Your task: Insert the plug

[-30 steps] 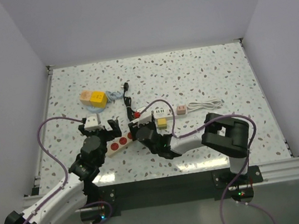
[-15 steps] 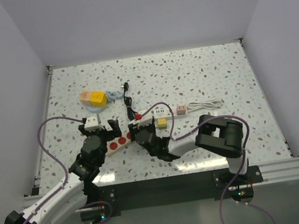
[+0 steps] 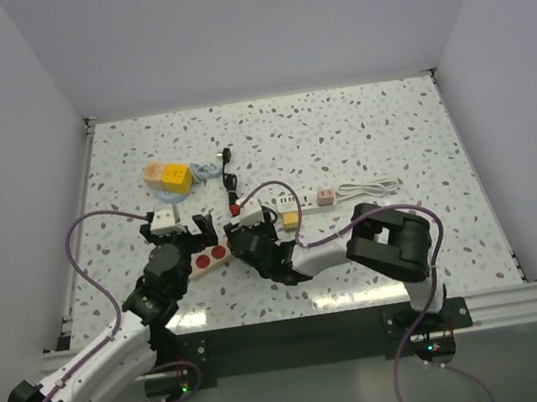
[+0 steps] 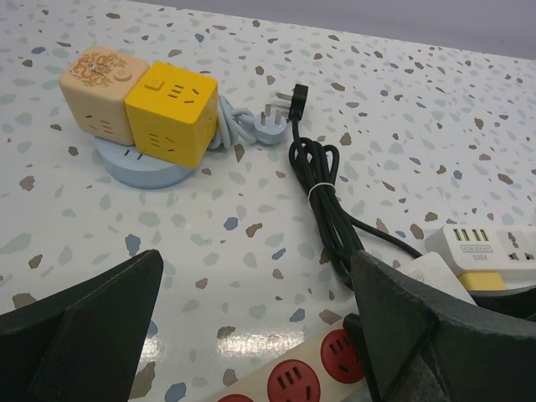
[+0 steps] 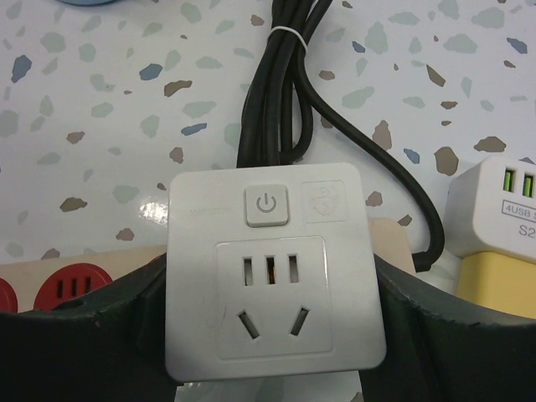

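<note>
Right claw (image 5: 273,328) clamps white square switched plug (image 5: 275,276), now shifted leftward; beige red-socketed strip (image 4: 289,381) beneath. Left claw (image 4: 251,328) gapes empty.

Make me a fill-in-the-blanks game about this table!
1. The right hand holds a ____ adapter with a power button.
2. The left hand is wide ____, over the strip.
3. The strip's round sockets are ____.
4. The yellow cube sits on a ____ disc.
Missing words: white; open; red; blue.
</note>
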